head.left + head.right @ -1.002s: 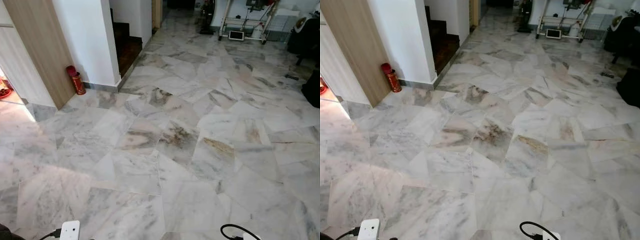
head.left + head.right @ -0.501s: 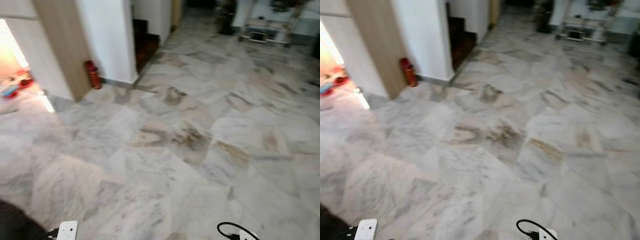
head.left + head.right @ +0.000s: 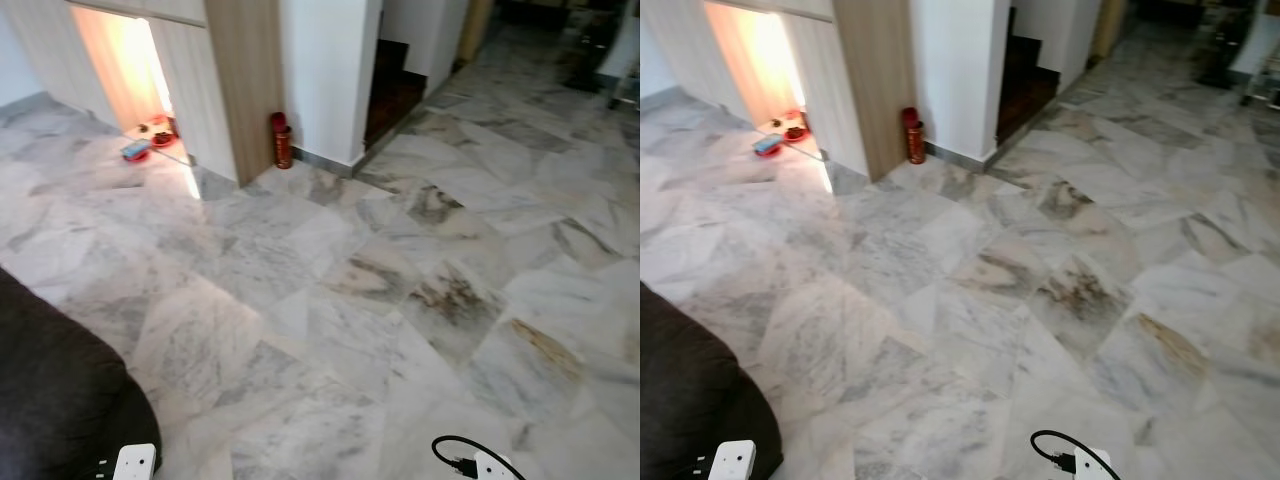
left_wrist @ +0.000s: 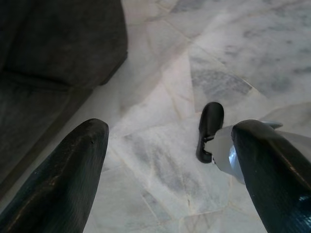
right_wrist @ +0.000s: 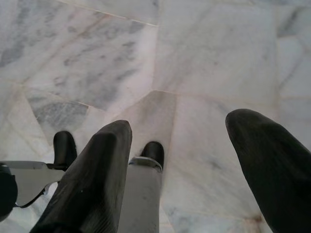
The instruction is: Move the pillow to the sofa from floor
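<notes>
While my head view meets the dark sofa (image 3: 60, 400) at lower left, on marble floor (image 3: 330, 300), no pillow can be made out. Left gripper (image 4: 170, 160) and right gripper (image 5: 189, 160) hang spread and empty. Red canister (image 3: 281, 140) stands beside the wooden panel (image 3: 245, 80).

Open marble floor (image 3: 400, 300) is seen from 11 to 3 o'clock. Passage at 8 o'clock is blocked by a dark sofa (image 3: 50, 400); a red canister (image 3: 282, 140) stands against the wall (image 3: 325, 70) at 12.
</notes>
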Available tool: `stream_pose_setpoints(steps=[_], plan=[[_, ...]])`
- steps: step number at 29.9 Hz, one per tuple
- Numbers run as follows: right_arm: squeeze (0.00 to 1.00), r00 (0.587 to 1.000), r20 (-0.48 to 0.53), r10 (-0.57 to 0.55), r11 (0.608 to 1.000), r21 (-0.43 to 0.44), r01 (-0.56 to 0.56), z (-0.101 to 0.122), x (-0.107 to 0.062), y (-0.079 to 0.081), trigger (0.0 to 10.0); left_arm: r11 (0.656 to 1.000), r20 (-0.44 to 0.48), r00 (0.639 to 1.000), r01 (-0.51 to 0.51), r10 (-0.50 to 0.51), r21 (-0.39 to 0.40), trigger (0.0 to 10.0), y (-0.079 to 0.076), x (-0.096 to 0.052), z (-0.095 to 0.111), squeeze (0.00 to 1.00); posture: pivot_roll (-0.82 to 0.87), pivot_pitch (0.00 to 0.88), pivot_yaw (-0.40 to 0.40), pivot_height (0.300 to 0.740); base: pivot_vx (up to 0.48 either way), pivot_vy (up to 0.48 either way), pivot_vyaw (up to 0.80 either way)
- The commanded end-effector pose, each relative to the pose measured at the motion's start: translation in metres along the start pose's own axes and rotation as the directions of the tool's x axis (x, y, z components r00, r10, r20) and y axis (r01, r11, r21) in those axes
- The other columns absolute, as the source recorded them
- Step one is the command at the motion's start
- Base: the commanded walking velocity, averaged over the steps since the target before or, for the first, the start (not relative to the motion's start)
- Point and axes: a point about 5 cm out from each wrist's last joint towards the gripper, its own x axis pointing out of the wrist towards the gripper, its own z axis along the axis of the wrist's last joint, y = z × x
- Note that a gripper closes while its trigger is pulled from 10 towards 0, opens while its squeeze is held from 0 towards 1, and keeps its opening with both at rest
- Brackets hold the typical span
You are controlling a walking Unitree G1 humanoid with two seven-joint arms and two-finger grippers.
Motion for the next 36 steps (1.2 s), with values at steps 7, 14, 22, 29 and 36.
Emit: stream_pose_setpoints(steps=[7,14,22,29,36], plan=[[0.00,1.000,-0.007,-0.016,1.000,-0.003,0.016,0.000,0.000,-0.003,10.0,1.000,-0.015,1.000,0.000,0.000,-0.003,10.0,-0.001,0.000,-0.001,0.00,-0.02,0.000,-0.021,0.740,0.000,0.000,0.80],[0.00,1.000,-0.015,-0.027,0.999,-0.020,0.026,-0.003,-0.002,-0.009,10.0,1.000,-0.017,1.000,0.009,-0.009,-0.013,10.0,-0.006,0.000,-0.004,0.00,-0.04,0.000,-0.033,0.740,0.000,0.000,0.80],[0.00,0.999,-0.019,-0.041,0.999,-0.022,0.040,-0.005,-0.003,-0.013,10.0,1.000,-0.021,1.000,0.012,-0.013,-0.011,10.0,-0.007,0.000,-0.005,0.00,-0.05,0.000,-0.029,0.740,0.000,0.000,0.80],[0.00,0.998,-0.019,-0.053,0.999,0.000,0.053,-0.006,-0.003,-0.013,10.0,1.000,-0.018,1.000,0.014,-0.014,-0.006,10.0,-0.007,0.001,-0.003,0.00,-0.05,0.000,-0.023,0.740,0.000,0.000,0.80],[0.00,0.998,-0.019,-0.055,0.998,0.004,0.055,-0.006,-0.003,-0.013,10.0,1.000,-0.017,1.000,0.018,-0.018,-0.003,10.0,-0.008,0.001,-0.003,0.00,-0.05,0.000,-0.026,0.740,0.000,0.000,0.80]])
